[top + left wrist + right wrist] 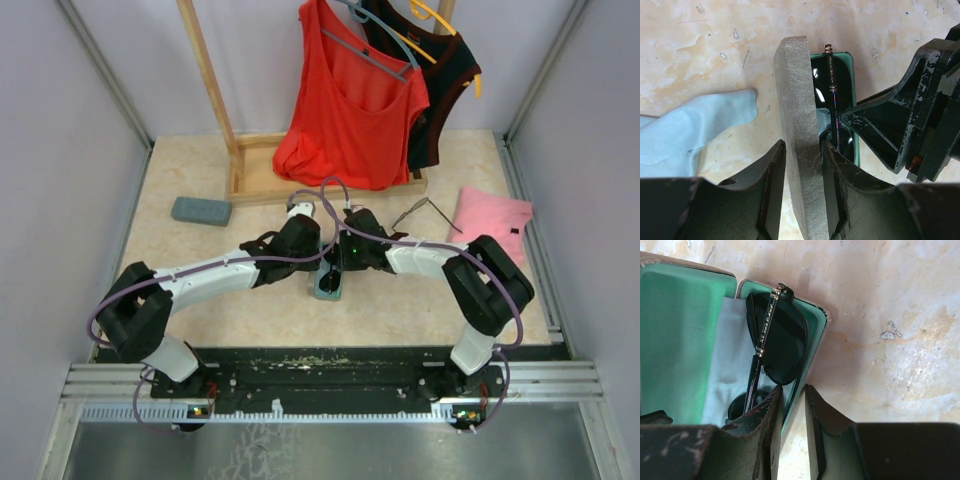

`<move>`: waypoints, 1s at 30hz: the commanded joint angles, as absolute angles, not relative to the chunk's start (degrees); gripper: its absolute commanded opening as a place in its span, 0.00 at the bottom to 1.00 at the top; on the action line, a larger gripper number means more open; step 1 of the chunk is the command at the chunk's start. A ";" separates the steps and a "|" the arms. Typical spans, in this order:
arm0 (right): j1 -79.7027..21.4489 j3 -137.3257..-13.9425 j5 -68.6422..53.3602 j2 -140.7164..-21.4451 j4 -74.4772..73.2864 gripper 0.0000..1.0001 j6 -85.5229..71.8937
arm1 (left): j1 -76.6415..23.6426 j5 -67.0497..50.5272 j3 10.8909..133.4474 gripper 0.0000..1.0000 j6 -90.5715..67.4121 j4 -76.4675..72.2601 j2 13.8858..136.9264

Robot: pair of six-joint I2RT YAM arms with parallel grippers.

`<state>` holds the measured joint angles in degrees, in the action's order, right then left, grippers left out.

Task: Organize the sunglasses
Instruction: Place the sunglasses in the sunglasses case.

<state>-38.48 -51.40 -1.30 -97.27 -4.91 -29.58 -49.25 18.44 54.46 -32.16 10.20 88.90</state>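
Observation:
An open glasses case point(328, 283) with green lining lies on the table between both arms. A dark pair of sunglasses point(780, 340) rests folded inside it on a light blue cloth point(732, 350). My left gripper point(803, 145) is shut on the case's upright grey lid point(797, 100). My right gripper point(792, 390) straddles the case's right wall point(816, 322). Its jaws stand slightly apart, one finger inside against the sunglasses' rim, the other outside over the table. A second pair of sunglasses point(422, 213) lies unfolded at the right.
A shut grey case point(200, 210) lies at the left. A pink pouch point(492, 222) sits at the right. A wooden rack point(255, 175) with red and black tops stands behind. Another blue cloth point(695, 125) lies left of the open case.

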 commanded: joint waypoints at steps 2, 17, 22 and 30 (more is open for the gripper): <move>-39.33 -53.13 0.31 -98.99 -6.34 0.21 -28.89 | -49.53 18.37 54.14 0.41 -31.60 8.84 87.10; -40.96 -57.50 3.75 -102.70 -12.89 0.25 -26.18 | -49.50 18.08 54.14 0.41 -31.28 8.67 87.13; -41.46 -58.51 3.23 -103.87 -13.93 0.28 -25.66 | -49.48 18.07 54.32 0.41 -31.05 8.66 87.21; -41.47 -57.46 2.03 -99.69 -11.44 0.28 -25.84 | -49.50 18.43 54.48 0.41 -30.83 8.79 87.20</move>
<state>-40.77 -57.95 2.92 -101.23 -11.03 -26.70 -49.25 18.44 54.37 -31.46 10.24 88.90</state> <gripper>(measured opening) 0.279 0.409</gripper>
